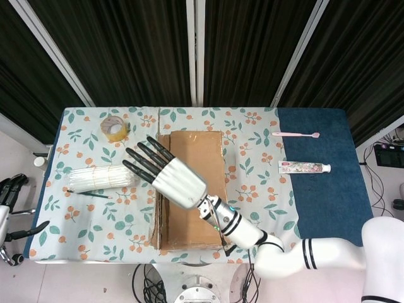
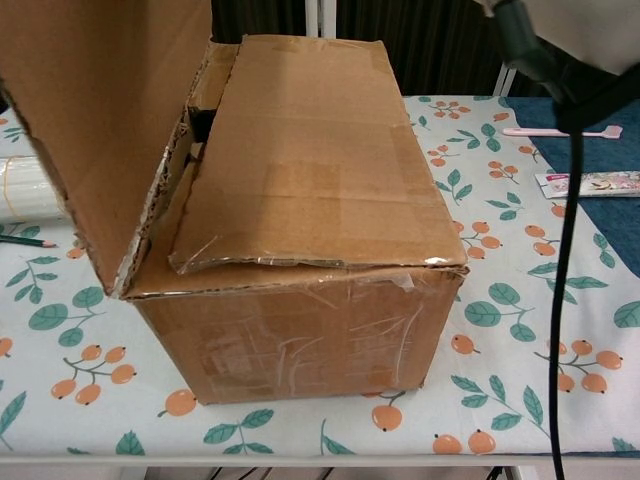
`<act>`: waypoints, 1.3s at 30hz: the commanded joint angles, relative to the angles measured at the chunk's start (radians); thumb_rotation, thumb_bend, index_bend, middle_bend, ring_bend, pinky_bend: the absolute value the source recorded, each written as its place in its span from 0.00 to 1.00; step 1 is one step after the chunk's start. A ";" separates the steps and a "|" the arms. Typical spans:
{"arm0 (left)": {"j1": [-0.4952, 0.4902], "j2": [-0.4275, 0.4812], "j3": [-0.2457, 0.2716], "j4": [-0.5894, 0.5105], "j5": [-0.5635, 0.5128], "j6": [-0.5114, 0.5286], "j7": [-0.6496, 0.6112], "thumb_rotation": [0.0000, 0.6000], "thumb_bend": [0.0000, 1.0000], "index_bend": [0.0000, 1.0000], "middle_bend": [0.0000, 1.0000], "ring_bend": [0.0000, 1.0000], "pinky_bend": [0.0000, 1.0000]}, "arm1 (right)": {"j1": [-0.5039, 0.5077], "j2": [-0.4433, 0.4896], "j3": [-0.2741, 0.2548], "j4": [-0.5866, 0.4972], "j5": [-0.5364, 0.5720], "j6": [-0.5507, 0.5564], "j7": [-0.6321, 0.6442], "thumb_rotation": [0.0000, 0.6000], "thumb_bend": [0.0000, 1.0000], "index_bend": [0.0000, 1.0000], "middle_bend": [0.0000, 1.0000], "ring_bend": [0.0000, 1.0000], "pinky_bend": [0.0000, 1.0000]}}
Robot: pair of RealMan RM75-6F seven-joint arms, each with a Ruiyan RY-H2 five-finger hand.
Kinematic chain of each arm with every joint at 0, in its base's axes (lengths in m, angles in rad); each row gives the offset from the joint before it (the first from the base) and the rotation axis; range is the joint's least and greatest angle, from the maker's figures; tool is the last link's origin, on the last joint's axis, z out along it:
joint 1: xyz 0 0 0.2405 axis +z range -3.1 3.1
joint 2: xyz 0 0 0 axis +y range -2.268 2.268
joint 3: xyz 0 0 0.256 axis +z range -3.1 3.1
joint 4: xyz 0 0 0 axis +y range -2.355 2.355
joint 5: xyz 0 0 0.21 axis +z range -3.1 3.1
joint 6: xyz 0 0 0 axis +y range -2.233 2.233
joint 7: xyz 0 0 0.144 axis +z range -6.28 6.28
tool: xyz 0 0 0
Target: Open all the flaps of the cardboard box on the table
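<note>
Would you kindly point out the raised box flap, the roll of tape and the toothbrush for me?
raised flap (image 2: 95,120), chest view, on its inner cardboard face.
roll of tape (image 1: 115,129), head view, on its top ring.
toothbrush (image 1: 295,134), head view, on the middle of its pink handle.

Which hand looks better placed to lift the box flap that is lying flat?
Probably the right hand: it hovers, fingers spread, directly over the cardboard box, beside the closed flap. The left hand sits off the table's left edge, far from the box.
</note>
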 commanded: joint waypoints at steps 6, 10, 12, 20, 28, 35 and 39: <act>0.004 0.013 -0.008 -0.008 -0.009 0.009 0.000 0.36 0.05 0.08 0.09 0.07 0.15 | 0.105 -0.094 0.042 0.066 0.046 0.005 -0.023 1.00 0.20 0.00 0.00 0.00 0.00; 0.008 0.023 -0.010 -0.017 -0.008 0.016 -0.001 0.36 0.05 0.08 0.09 0.07 0.15 | 0.150 -0.138 0.047 0.114 0.078 -0.003 -0.016 1.00 0.20 0.00 0.00 0.00 0.00; 0.011 0.026 -0.010 -0.021 -0.007 0.021 -0.001 0.36 0.05 0.08 0.09 0.07 0.15 | 0.160 -0.150 0.036 0.128 0.088 -0.004 -0.018 1.00 0.20 0.00 0.00 0.00 0.00; 0.020 0.031 -0.011 -0.021 -0.010 0.031 -0.010 0.36 0.05 0.08 0.09 0.07 0.15 | 0.156 -0.133 -0.010 0.140 0.086 0.013 -0.019 1.00 0.20 0.00 0.00 0.00 0.00; 0.010 0.039 -0.016 -0.014 0.033 0.047 -0.087 0.36 0.05 0.08 0.09 0.07 0.15 | 0.045 0.102 -0.009 -0.041 0.026 0.113 -0.053 1.00 0.20 0.00 0.00 0.00 0.00; -0.047 0.058 -0.026 -0.069 0.094 0.010 -0.031 0.36 0.04 0.08 0.09 0.07 0.15 | -0.184 0.434 -0.055 -0.234 -0.018 0.233 0.002 1.00 0.20 0.00 0.00 0.00 0.00; -0.104 0.054 -0.030 -0.109 0.130 -0.052 -0.027 0.39 0.05 0.08 0.09 0.07 0.15 | -0.345 0.605 -0.103 -0.282 -0.084 0.332 0.134 1.00 0.20 0.00 0.00 0.00 0.00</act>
